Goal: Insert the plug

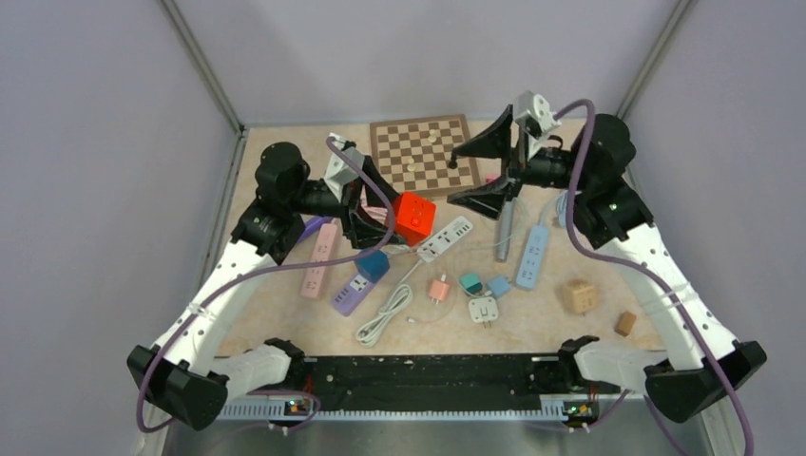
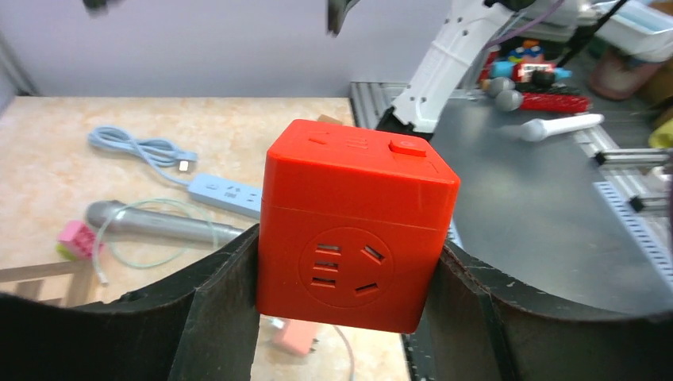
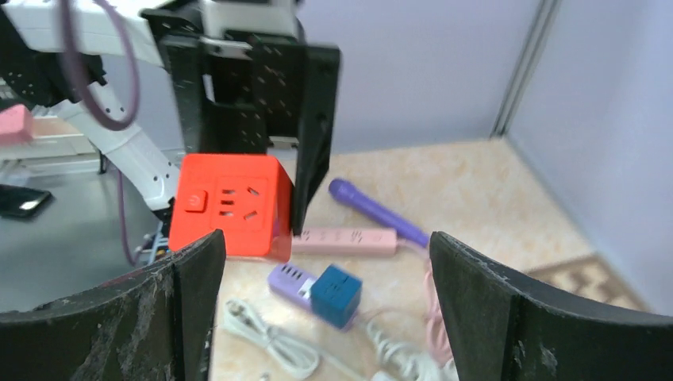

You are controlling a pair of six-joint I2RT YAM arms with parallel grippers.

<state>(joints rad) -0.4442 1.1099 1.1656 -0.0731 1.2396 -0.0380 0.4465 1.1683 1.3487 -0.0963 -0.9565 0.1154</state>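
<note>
Now the left gripper [image 2: 346,248] clamps a red plastic cube socket [image 2: 355,226] at frame centre; the right gripper [image 3: 324,244] stands wide and empty.

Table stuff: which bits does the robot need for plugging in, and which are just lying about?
Job: red socket cube, clamped in left end effector; right end effector, open and empty.
Seemingly lying about: chessboard, grey microphone, purple microphone.

cube socket [image 2: 353,230] between left fingers [image 2: 214,317], chessboard [image 1: 425,152] behind
</note>
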